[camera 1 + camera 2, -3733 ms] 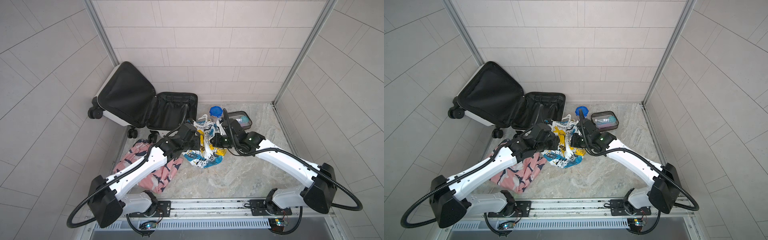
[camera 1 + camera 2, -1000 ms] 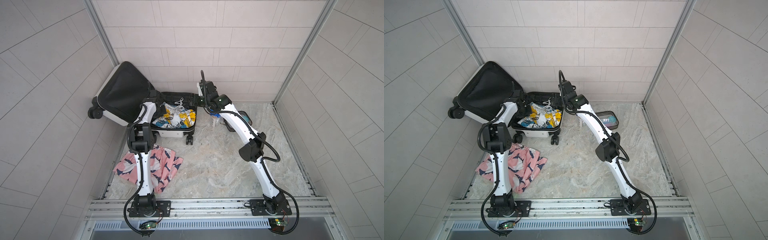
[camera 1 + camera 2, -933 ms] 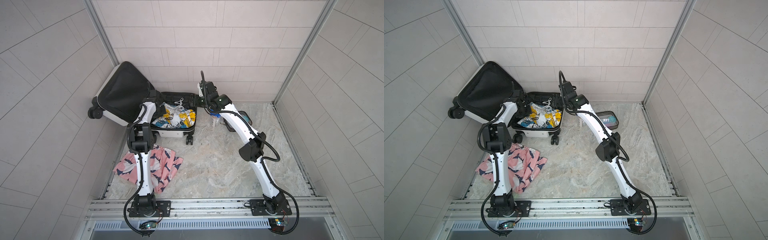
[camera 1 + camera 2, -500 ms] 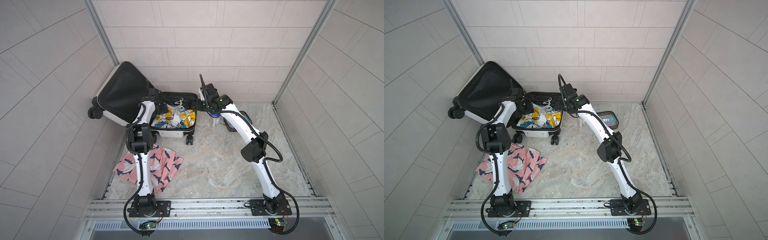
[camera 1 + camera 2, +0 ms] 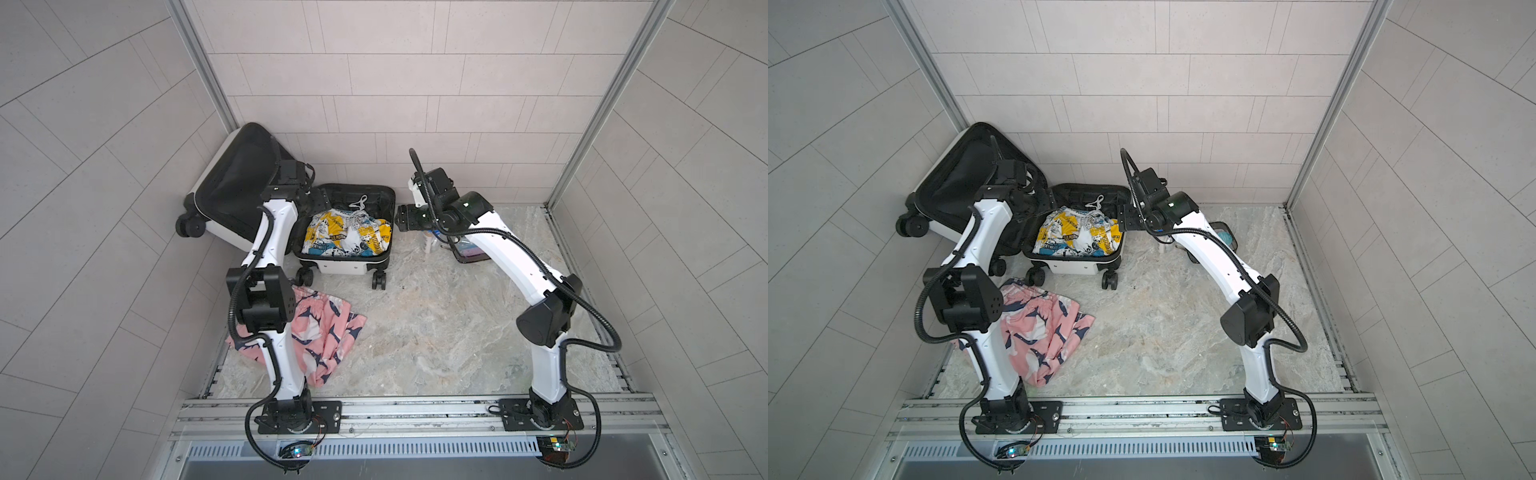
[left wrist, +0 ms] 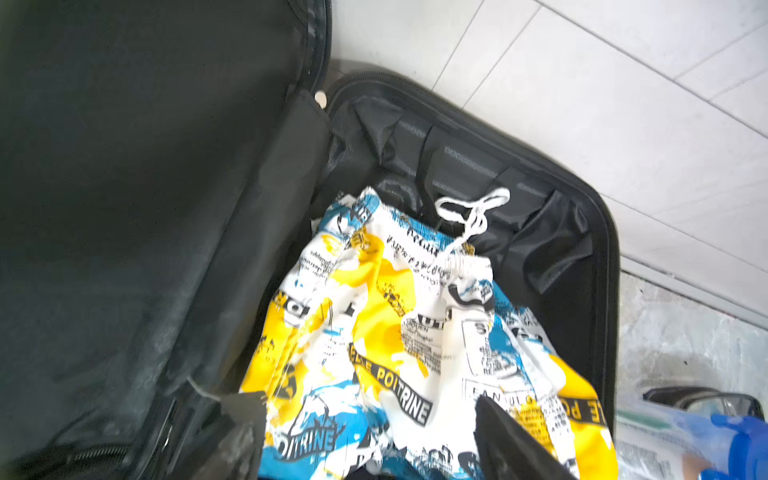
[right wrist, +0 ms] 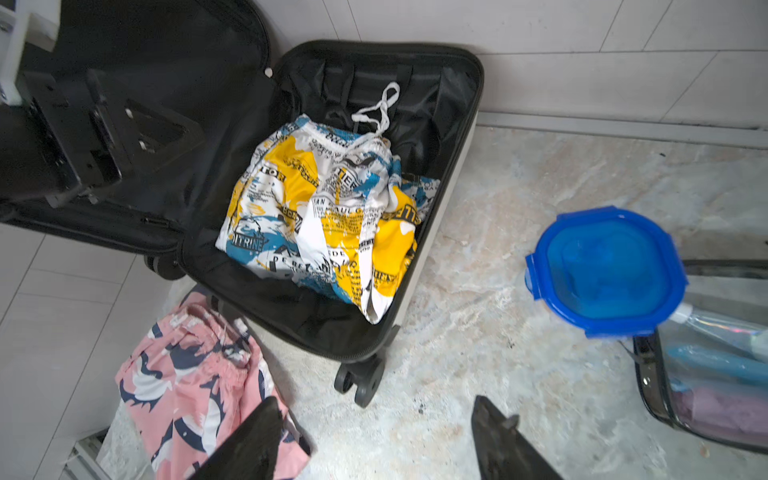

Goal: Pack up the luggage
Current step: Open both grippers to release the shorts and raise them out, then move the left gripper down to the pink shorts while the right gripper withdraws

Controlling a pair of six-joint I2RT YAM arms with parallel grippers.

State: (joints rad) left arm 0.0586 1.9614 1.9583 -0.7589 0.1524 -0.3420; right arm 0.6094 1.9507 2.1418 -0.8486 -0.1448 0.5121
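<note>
At the far left of the table (image 5: 415, 332), around eleven o'clock in both top views, the luggage (image 5: 340, 266) (image 5: 1075, 266) lay open. Its black-lined lid (image 5: 232, 183) was propped up against the corner of the tiled walls, and its white lower half lay flat on its back. A pair of yellow, blue and white printed shorts (image 5: 347, 235) (image 5: 1079, 235) lay crumpled inside the lower half, their white drawstring (image 6: 469, 212) resting on the black lining toward twelve o'clock.

The left claw (image 5: 318, 203) (image 6: 363, 401) hung over the hinge side of the luggage, at the nine o'clock edge of the lower half. In the left wrist view its two black fingers (image 6: 511, 440) stood wide apart above the shorts (image 6: 395, 332), gripping nothing; whether they grazed the cloth could not be told.

The right claw (image 5: 401, 218) (image 7: 374, 401) hovered just outside the three o'clock wall of the luggage (image 7: 453, 174). Its fingers (image 7: 249, 440) were spread wide too, with only bare table below the gap and nothing held.

A second pair of shorts, pink with dark blue shapes (image 5: 324, 332) (image 7: 187, 399), lay on the table at about eight o'clock, partly under the left arm. Near one o'clock stood a container with a blue lid (image 7: 606, 266), just left of a clear pouch with black trim (image 7: 715, 374) (image 5: 469, 253), both largely hidden by the right arm in the top views.
</note>
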